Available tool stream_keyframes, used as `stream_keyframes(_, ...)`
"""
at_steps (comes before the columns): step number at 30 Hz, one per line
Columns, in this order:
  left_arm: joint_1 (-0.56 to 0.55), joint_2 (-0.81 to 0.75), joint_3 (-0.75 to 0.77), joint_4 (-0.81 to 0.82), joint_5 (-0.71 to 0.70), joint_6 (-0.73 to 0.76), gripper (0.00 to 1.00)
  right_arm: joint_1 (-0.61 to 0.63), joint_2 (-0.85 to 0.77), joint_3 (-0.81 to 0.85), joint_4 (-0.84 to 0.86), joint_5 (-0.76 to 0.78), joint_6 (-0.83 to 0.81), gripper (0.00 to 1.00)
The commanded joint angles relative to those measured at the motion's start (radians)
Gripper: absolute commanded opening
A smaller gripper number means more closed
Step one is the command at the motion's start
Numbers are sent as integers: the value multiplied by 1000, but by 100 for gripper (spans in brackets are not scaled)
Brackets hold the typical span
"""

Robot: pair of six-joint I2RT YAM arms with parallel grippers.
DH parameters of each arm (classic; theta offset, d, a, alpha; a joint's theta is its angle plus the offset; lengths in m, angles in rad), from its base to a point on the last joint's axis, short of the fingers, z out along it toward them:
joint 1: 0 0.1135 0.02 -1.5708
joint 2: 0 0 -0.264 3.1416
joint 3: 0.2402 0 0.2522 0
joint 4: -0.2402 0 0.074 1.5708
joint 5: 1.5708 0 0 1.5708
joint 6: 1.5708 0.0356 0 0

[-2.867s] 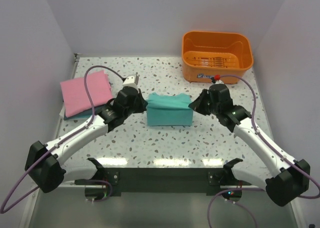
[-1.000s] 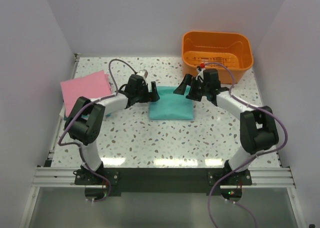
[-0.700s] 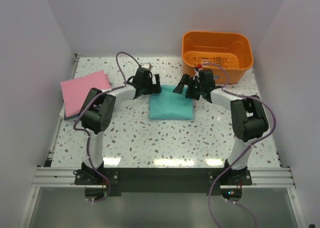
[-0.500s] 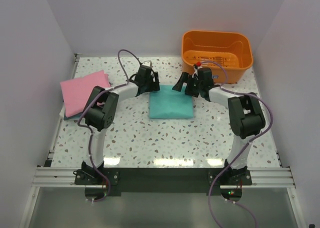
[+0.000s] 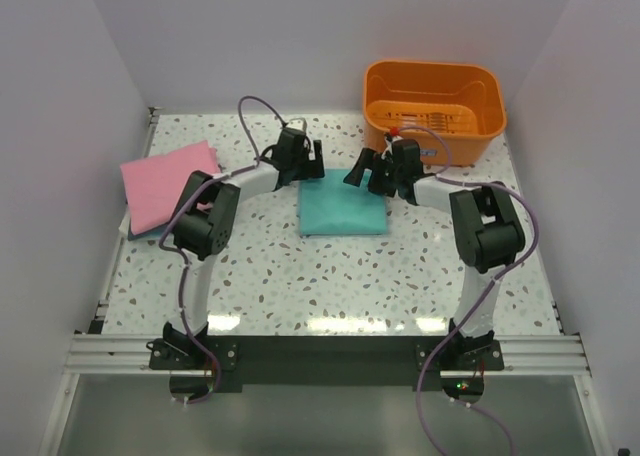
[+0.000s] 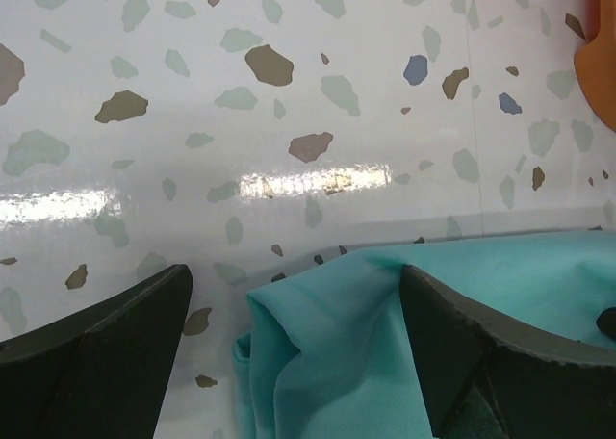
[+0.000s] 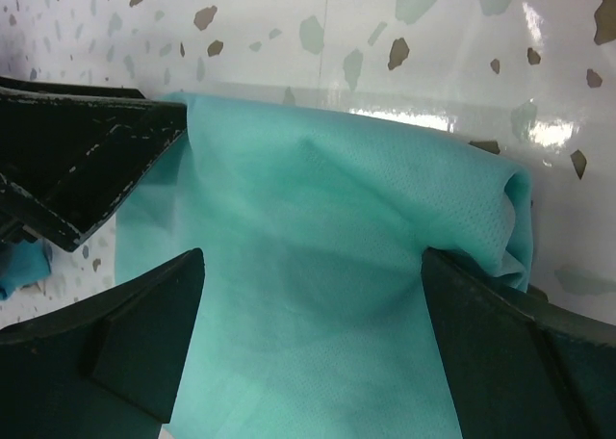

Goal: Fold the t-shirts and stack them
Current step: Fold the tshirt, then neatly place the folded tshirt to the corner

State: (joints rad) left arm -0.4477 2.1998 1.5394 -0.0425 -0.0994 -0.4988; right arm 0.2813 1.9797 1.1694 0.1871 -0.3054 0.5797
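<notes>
From above, the teal-green t-shirt (image 5: 343, 206) lies on the table (image 5: 300, 271) as a neat rectangle. Both tools are at its far edge. The left gripper (image 5: 306, 162) is over the far left corner and the right gripper (image 5: 366, 171) over the far right one. Well off to the left gripper's outer side, the pink t-shirt (image 5: 170, 181) rests folded on the darker blue-teal t-shirt (image 5: 138, 232). The orange basket (image 5: 435, 96) stands just beyond the right gripper.

In the left wrist view the fingers (image 6: 96, 348) are spread wide. The rumpled corner of the teal cloth sits between them and slightly nearer the camera, and neither pad pinches it.

In the right wrist view that tool is spread as well, one finger (image 7: 135, 348) on each side of the smooth cloth (the dark wedge ahead of it is likely the other tool's finger). The folded edge lies just ahead of the tips.

In my judgement the fold is finished and the stacking step is next. That calls for both tools to close on the far corners through every layer. They would then lift together so that the fold holds, and carry the shirt across onto the pink one.
</notes>
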Motion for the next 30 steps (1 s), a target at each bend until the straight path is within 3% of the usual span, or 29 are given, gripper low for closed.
stream_keyframes(1,0,-69,-62,-93,53,5,97,21,-129,-1,-58,22,-73,99)
stream_keyframes(6,-9,-202,-189,-71,72,8,100,110,-338,-36,-162,64,-144,99)
stream_keyframes(10,-46,-291,-329,-16,73,8,100,139,-493,-179,-161,94,-127,99)
stream_keyframes(15,-63,-264,-358,-17,55,0,100,139,-740,-356,-176,127,-86,99)
stream_keyframes(19,-85,-198,-309,-40,-2,8,91,140,-967,-467,-293,199,-81,99)
stream_keyframes(24,-127,-144,-252,-106,-85,26,62,139,-1283,-530,-477,299,-54,99)
stream_keyframes(27,-157,-117,-220,-138,-132,43,33,139,-1399,-539,-564,365,-60,99)
stream_keyframes(28,-166,-101,-207,-154,-155,58,10,140,-1418,-534,-587,429,-64,99)
stream_keyframes(29,-169,-95,-176,-187,-175,69,0,139,-1435,-531,-635,448,-67,99)
stream_keyframes(30,-174,-91,-162,-209,-200,89,0,140,-1458,-528,-655,463,-84,99)
